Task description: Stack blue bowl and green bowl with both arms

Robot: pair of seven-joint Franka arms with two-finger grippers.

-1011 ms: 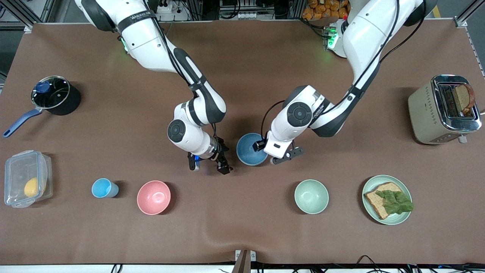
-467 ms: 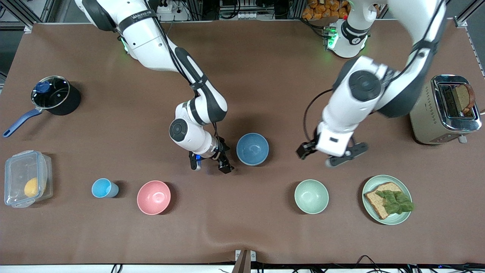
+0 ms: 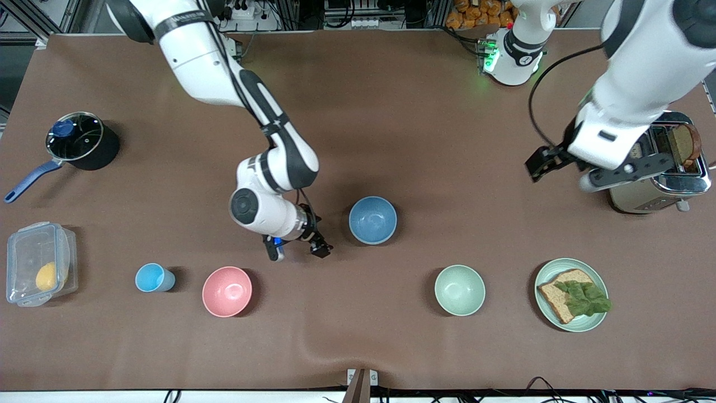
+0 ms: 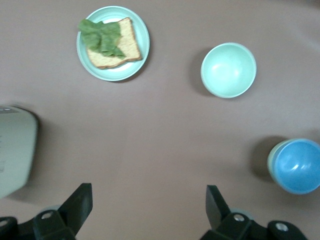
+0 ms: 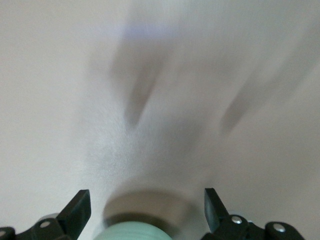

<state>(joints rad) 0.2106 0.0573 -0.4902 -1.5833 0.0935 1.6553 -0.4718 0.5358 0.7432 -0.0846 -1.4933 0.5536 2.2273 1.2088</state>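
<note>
The blue bowl (image 3: 372,219) stands near the table's middle. In the left wrist view (image 4: 300,166) it sits nested in the green bowl (image 4: 270,161), of which only a thin yellowish-green edge shows. My right gripper (image 3: 297,249) is open and empty, low beside the stack toward the right arm's end (image 5: 146,195). A pale green rounded surface (image 5: 132,232) shows between its fingers; I cannot tell which bowl it is. My left gripper (image 3: 626,170) is open and empty, high over the table by the toaster (image 4: 147,192).
A mint-green bowl (image 3: 460,290) and a green plate (image 3: 596,323) with bread and lettuce lie nearer the front camera. A toaster (image 3: 660,190) stands at the left arm's end. A pink bowl (image 3: 226,291), light-blue cup (image 3: 152,277), pot (image 3: 78,140) and plastic box (image 3: 39,263) are toward the right arm's end.
My left gripper has lifted off the blue bowl and swung up toward the toaster. My right gripper has drawn a little away from the bowl. The bowl stayed put.
</note>
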